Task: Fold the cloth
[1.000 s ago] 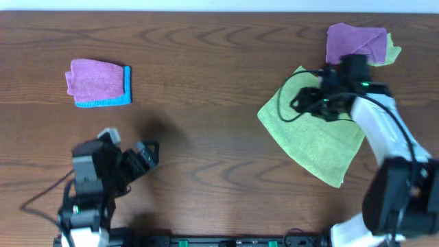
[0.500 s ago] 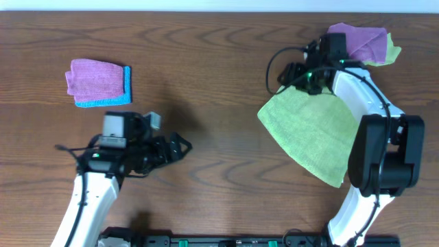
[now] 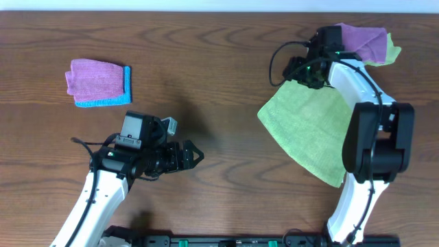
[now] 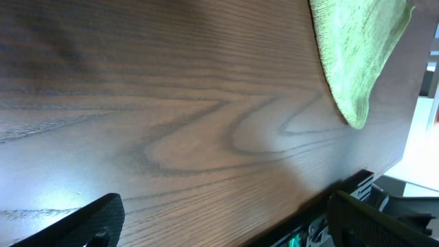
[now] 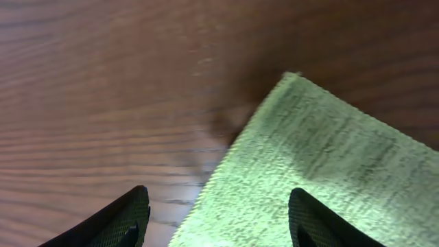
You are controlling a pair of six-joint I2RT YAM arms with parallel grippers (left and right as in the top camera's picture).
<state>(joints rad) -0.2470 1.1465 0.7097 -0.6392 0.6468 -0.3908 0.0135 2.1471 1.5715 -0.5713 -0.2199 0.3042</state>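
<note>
A light green cloth [image 3: 312, 130] lies spread flat on the right side of the table. It also shows in the right wrist view [image 5: 322, 178] and, far off, in the left wrist view [image 4: 360, 48]. My right gripper [image 3: 296, 71] is open and empty, hovering over the cloth's far corner; its fingers straddle the cloth's edge [image 5: 214, 219]. My left gripper [image 3: 192, 156] is open and empty over bare wood [image 4: 219, 223], well left of the cloth.
A folded purple cloth on a blue one [image 3: 101, 83] lies at the far left. A purple cloth on a yellow-green one [image 3: 363, 42] lies at the far right corner. The table's front edge [image 4: 322, 189] is close to my left gripper.
My left arm has swung rightward toward the table's middle. My right gripper has moved from over the green cloth back to its far corner.
</note>
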